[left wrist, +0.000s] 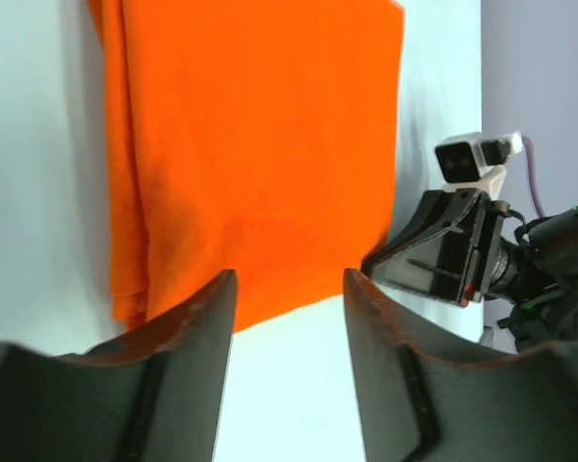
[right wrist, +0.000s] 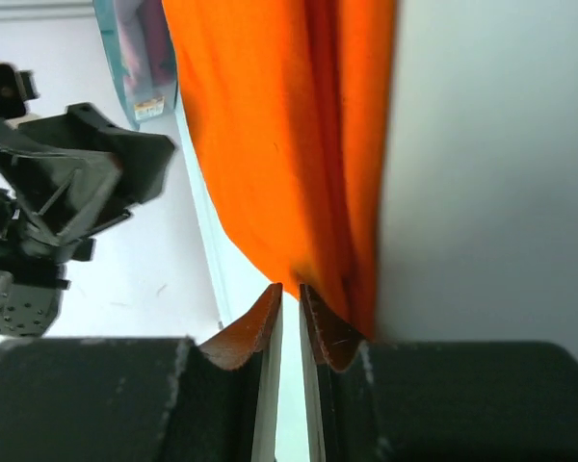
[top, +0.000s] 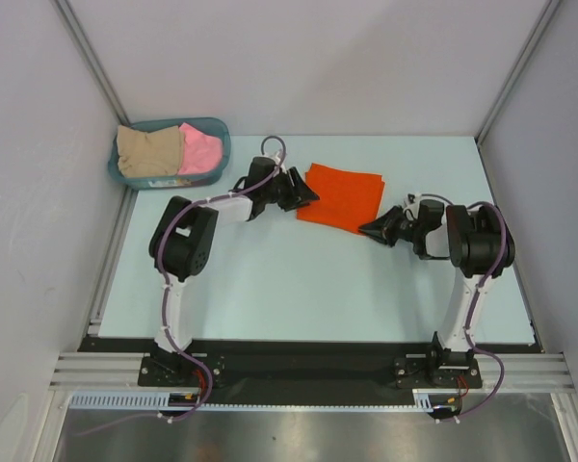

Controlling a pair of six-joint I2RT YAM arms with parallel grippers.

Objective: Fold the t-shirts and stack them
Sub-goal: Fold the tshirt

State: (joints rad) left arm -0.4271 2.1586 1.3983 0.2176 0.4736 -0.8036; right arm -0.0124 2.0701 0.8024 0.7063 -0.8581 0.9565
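Observation:
The orange t-shirt (top: 342, 195) lies folded into a flat rectangle on the table; it also fills the left wrist view (left wrist: 260, 144) and the right wrist view (right wrist: 289, 125). A beige t-shirt (top: 149, 151) and a pink t-shirt (top: 200, 149) lie in the teal basket. My left gripper (top: 306, 194) sits at the orange shirt's left edge. In its own view the left gripper (left wrist: 289, 289) stands open with its fingertips over the cloth's edge. My right gripper (top: 371, 229) points at the shirt's near right corner. The right gripper (right wrist: 291, 294) has its jaws a narrow slit apart, with nothing between them and the tips at the cloth's edge.
The teal basket (top: 220, 130) stands at the table's back left corner. Grey walls close in the back and both sides. The right gripper (left wrist: 419, 255) shows in the left wrist view, and the left gripper (right wrist: 87, 178) in the right wrist view.

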